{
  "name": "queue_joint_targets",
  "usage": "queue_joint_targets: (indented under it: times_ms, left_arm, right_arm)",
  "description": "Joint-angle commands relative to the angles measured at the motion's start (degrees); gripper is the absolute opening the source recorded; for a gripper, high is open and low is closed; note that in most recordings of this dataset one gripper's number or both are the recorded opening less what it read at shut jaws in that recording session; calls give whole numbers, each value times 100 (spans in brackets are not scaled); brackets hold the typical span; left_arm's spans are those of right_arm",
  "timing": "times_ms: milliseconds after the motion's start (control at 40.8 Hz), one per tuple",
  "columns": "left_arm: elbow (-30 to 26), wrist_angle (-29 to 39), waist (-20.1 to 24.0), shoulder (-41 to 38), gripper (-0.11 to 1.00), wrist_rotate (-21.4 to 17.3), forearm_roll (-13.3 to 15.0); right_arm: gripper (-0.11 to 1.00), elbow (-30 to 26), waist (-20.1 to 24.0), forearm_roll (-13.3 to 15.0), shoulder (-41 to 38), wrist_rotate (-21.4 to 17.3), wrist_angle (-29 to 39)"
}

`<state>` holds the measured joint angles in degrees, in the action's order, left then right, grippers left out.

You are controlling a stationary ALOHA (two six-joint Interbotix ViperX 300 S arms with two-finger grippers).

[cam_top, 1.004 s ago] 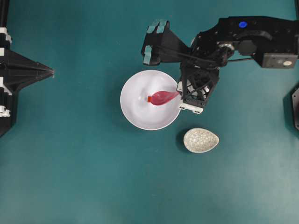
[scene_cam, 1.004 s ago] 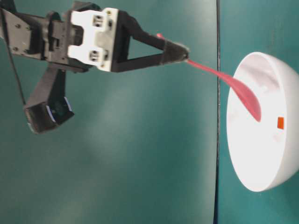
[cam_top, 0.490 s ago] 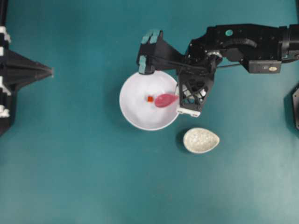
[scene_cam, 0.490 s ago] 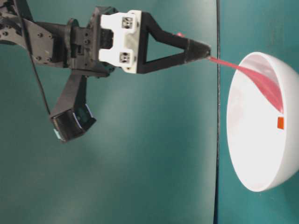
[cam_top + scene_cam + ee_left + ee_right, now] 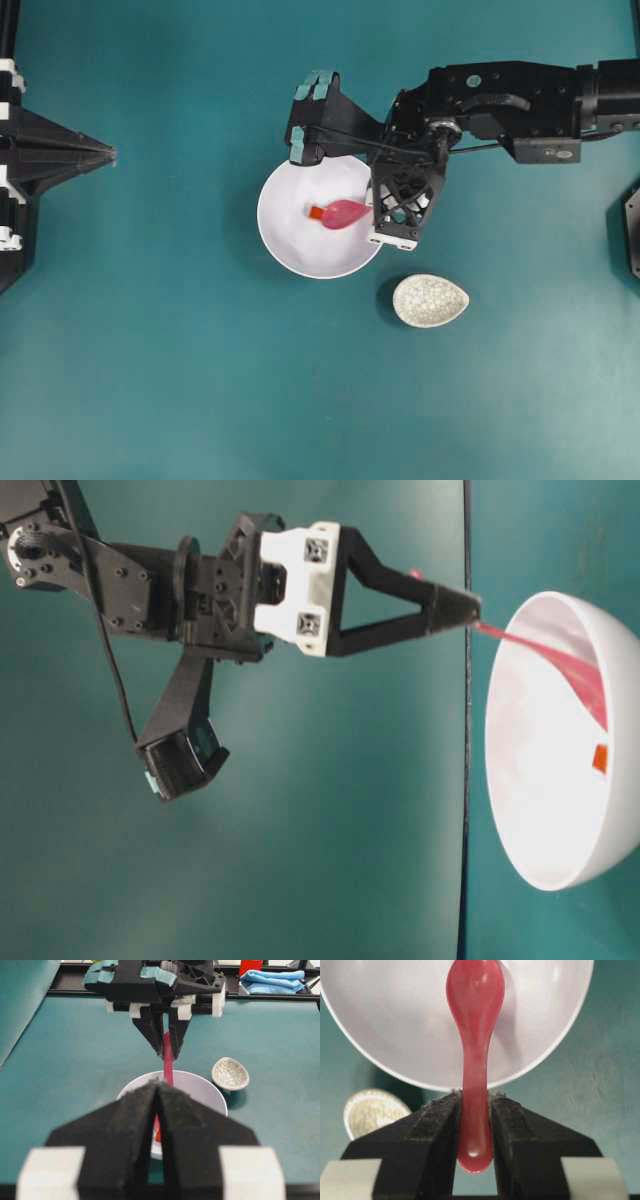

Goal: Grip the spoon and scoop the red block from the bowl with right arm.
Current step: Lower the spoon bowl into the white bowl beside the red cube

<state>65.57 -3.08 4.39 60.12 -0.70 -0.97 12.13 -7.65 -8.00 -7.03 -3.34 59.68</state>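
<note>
The white bowl (image 5: 290, 245) stands mid-table. My right gripper (image 5: 376, 206) is at its right rim, shut on the handle of the pink-red spoon (image 5: 345, 213). The scoop reaches down inside the bowl, and its tip touches the small red block (image 5: 316, 212) on the bowl floor. From table level the spoon (image 5: 570, 670) slants down to the block (image 5: 600, 757), which sits tilted. In the right wrist view the gripper (image 5: 475, 1097) clamps the spoon (image 5: 475, 990) over the bowl (image 5: 395, 1020); the block is hidden there. My left gripper (image 5: 110, 155) is shut and empty at the far left.
A small speckled egg-shaped dish (image 5: 431, 300) sits just right of and below the bowl, close to the right wrist. It also shows in the left wrist view (image 5: 230, 1074) and the right wrist view (image 5: 370, 1110). A blue cloth (image 5: 272, 982) lies beyond the table's far edge.
My right gripper has moved closer to the bowl and lowered the spoon deeper inside. The scoop tip has come back against the block, which now sits tilted. The left arm has not moved.
</note>
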Motion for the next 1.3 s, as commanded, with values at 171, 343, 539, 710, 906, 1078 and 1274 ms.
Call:
queue_joint_targets:
  times_ms: [171, 343, 539, 710, 906, 1078, 1274]
  left_arm:
    - [-158, -26, 9, -18, 0, -9, 0]
    - [-158, -26, 9, -18, 0, -9, 0]
    - [-158, -35, 9, -18, 0, -9, 0]
    - [-158, -62, 18, -18, 0, -9, 0]
    - [-167, -62, 18, -9, 0, 0, 0]
    - [-185, -26, 18, 123, 0, -9, 0]
    - [-211, 88, 18, 211, 0, -9, 0]
  right_arm:
    - [24, -114, 18, 18, 18, -44, -334]
    - [24, -114, 18, 18, 9, -88, -571]
    - [24, -88, 35, 18, 18, -114, -826]
    - [24, -44, 97, 18, 35, -105, -967]
    - [24, 167, 185, 18, 132, -123, -1195]
    - [24, 466, 255, 9, 290, -158, -1433]
    - [24, 738, 308, 9, 439, -396, -1784]
